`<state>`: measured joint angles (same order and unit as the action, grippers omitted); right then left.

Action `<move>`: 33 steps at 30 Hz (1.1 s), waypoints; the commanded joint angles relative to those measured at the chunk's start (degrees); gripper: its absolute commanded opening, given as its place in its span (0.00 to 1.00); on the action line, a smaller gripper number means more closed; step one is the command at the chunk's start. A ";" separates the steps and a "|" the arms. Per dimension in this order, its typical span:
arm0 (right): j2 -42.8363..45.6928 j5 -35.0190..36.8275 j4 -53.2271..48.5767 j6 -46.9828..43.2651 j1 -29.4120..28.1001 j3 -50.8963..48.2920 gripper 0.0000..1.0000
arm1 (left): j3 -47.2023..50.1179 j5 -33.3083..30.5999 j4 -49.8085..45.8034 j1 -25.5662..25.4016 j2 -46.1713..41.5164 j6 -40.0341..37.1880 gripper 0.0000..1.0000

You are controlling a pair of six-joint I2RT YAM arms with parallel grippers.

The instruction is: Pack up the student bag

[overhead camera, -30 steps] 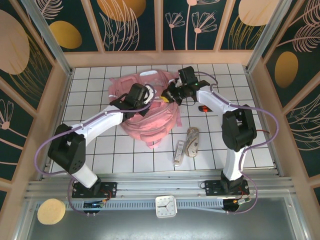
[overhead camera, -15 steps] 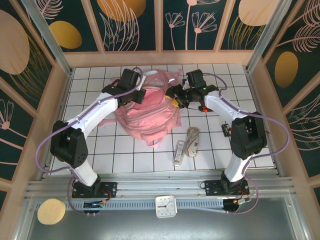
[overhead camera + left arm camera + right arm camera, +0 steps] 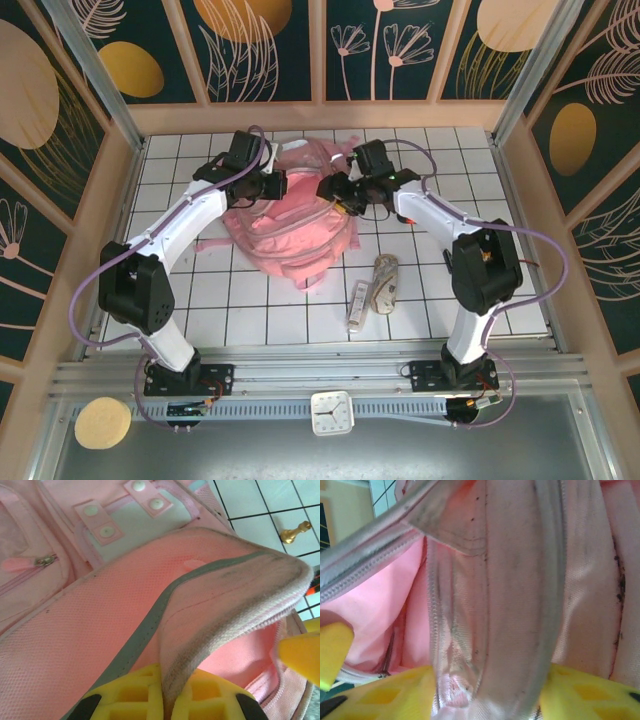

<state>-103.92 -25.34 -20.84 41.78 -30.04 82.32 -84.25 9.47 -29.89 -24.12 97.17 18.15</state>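
Observation:
The student bag, a large soft pink backpack, lies at the back middle of the tiled table. My left gripper is at its far left rim. In the left wrist view the left gripper is shut on the greyed pink zip edge of the bag, and that edge is lifted so the pink inside shows. My right gripper is at the bag's right rim. In the right wrist view a thick fold of the bag fills the right gripper from finger to finger.
A clear pouch of stationery and a white stick-like item lie in front of the bag on the right. A red marker lies by the right arm. A small gold chess piece lies on the tiles beyond the bag.
My left gripper rose a little, turned and shut on the bag's edge. My right gripper opened and now has a fold of the right rim between its fingers.

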 commanded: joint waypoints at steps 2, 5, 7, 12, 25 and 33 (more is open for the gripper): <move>-2.50 3.35 -5.25 -4.41 -0.76 2.20 0.00 | -3.12 3.20 5.46 -0.14 -2.33 5.58 0.00; -2.17 8.58 -9.42 -9.45 -0.02 1.14 0.00 | -4.82 1.29 3.63 0.42 -2.68 4.62 0.00; -1.23 11.98 -11.01 -12.16 0.82 -0.84 0.00 | -5.44 1.16 2.97 1.53 -3.18 4.45 0.00; 0.93 15.89 -11.02 -15.96 3.37 -5.10 0.00 | -6.76 0.04 1.18 4.47 -4.34 3.33 0.00; 10.36 7.68 -7.03 -13.89 5.20 -4.38 0.72 | 5.16 5.64 9.37 5.39 -10.04 7.07 0.00; 22.29 11.54 -23.02 -14.80 10.70 -13.22 0.99 | 9.18 5.64 10.82 4.75 -11.34 6.57 0.00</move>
<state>-82.02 -16.27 -31.81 27.70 -20.69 73.54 -74.89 15.05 -25.47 -19.88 88.53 22.63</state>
